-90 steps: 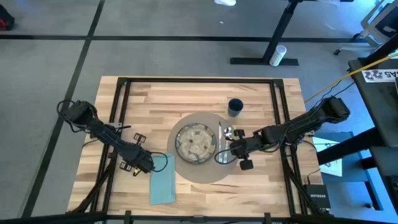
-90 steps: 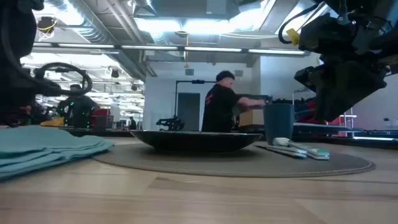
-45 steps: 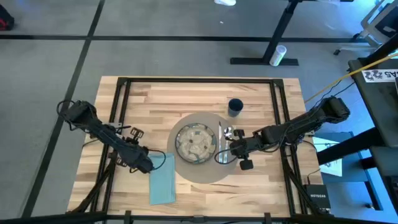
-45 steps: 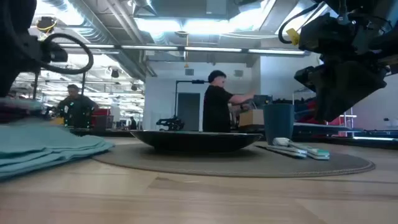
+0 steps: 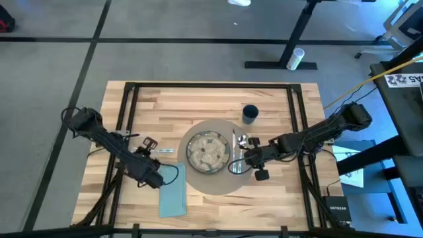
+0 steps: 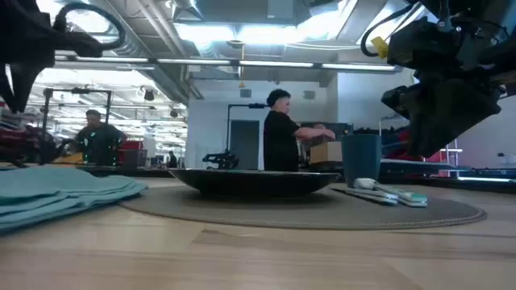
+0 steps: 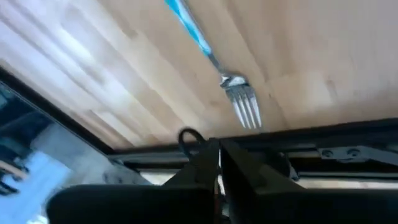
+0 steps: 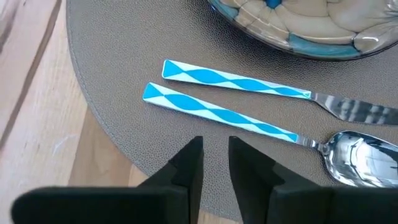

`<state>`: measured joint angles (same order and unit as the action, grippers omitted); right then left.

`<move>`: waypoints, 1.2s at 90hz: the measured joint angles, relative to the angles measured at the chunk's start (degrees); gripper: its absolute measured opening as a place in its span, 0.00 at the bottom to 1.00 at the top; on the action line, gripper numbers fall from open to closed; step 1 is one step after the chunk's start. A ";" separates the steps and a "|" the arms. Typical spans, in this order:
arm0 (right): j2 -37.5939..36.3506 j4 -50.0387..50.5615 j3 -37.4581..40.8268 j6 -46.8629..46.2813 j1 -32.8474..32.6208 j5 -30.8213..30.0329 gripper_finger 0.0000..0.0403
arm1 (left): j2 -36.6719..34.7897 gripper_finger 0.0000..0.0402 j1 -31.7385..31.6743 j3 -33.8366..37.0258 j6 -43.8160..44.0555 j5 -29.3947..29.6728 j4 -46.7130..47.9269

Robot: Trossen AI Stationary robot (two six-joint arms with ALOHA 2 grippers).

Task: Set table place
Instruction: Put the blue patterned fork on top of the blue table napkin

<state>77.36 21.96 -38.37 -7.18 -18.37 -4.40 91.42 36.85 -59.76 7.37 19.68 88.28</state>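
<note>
A speckled plate (image 5: 208,152) sits in the middle of the round grey-brown placemat (image 5: 218,183). To its right on the mat lie the knife (image 8: 236,81) and the spoon (image 8: 227,116), both with blue-patterned handles. The dark-blue cup (image 5: 250,114) stands at the mat's far right. The teal napkin (image 5: 173,195) lies flat on the wood left of the mat. The fork (image 7: 239,99) lies on bare wood (image 5: 163,151) beyond the napkin's far end. My left gripper (image 7: 219,163) hovers shut near the fork, apart from it. My right gripper (image 8: 216,155) hangs over the mat beside the spoon, its fingers slightly open.
Black frame bars (image 5: 132,119) run along the table's left, right and far sides. Bare wood (image 5: 277,198) lies at the near right. People stand in the room behind the table (image 6: 282,137). A white bottle (image 5: 295,58) lies on the floor beyond the far edge.
My left arm has risen: in the low view its cable loop has climbed from mid-height to the top. The fork stays flat on the wood.
</note>
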 joint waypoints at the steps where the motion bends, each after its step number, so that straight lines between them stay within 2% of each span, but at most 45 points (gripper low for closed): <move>1: 0.00 0.01 0.00 0.00 0.00 0.00 0.16 | 0.07 0.00 0.05 -0.01 -0.46 0.11 -0.10; 14: 0.00 -0.06 0.00 0.00 0.00 0.00 0.16 | 0.66 0.00 -0.69 0.70 -0.62 0.44 -6.78; 28: 0.00 -0.63 0.00 0.00 0.00 0.20 0.16 | 0.70 0.00 -5.29 2.19 2.27 0.47 -15.23; 36: 0.00 -1.59 0.00 0.01 0.00 0.87 0.16 | 0.70 0.00 -9.25 2.85 4.36 -0.01 -16.22; 54: 0.00 -1.55 0.00 0.02 0.00 1.07 0.16 | 0.70 0.00 -18.51 5.82 10.19 -5.70 -16.18; 73: 0.00 -1.46 0.00 0.07 -0.02 1.62 0.16 | 0.70 0.01 -23.32 8.71 9.97 -8.45 -19.08; 82: 0.00 -1.39 0.00 0.06 -0.02 2.07 0.16 | 0.70 0.05 -24.52 9.62 9.94 -9.23 -20.29; 108: 0.00 -1.42 0.00 0.07 -0.02 2.08 0.16 | 0.70 0.27 -26.39 9.98 5.97 -9.46 -21.38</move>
<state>77.36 20.54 -38.37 -7.11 -18.39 -2.33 92.12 10.46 -49.78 13.34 10.22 66.90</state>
